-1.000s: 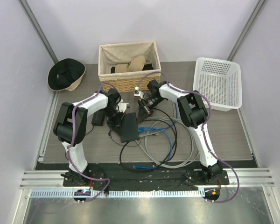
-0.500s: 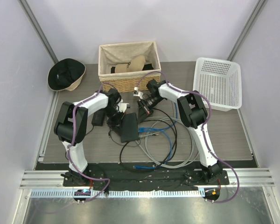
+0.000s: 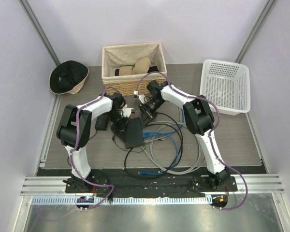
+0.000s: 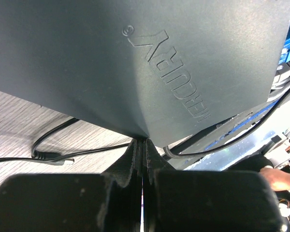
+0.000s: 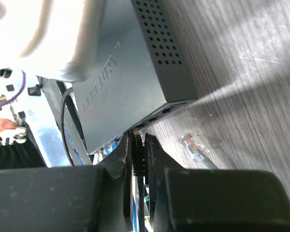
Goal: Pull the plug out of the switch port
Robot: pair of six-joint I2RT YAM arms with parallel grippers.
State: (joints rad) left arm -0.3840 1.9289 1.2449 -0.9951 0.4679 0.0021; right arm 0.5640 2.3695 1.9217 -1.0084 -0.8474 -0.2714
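The switch (image 3: pixel 134 133) is a flat black box lying mid-table; it also shows in the left wrist view (image 4: pixel 135 63) and the right wrist view (image 5: pixel 121 92). Its port row (image 5: pixel 170 107) runs along the long right edge. My right gripper (image 3: pixel 147 113) (image 5: pixel 137 137) is shut on a black plug (image 5: pixel 137 151) whose tip sits right at that port edge; I cannot tell whether it is seated. My left gripper (image 3: pixel 121 121) (image 4: pixel 141 145) is shut, its tips pressed against the switch's near corner.
A loose clear plug on a grey cable (image 5: pixel 195 147) lies beside the switch. Grey, blue and black cables (image 3: pixel 169 142) coil to the right. A small power brick (image 3: pixel 102 121), wicker basket (image 3: pixel 133 72), white basket (image 3: pixel 225 87) and black hat (image 3: pixel 67 77) surround the area.
My right gripper has turned slightly in place, still by the switch's right edge. The left arm and the switch have barely moved.
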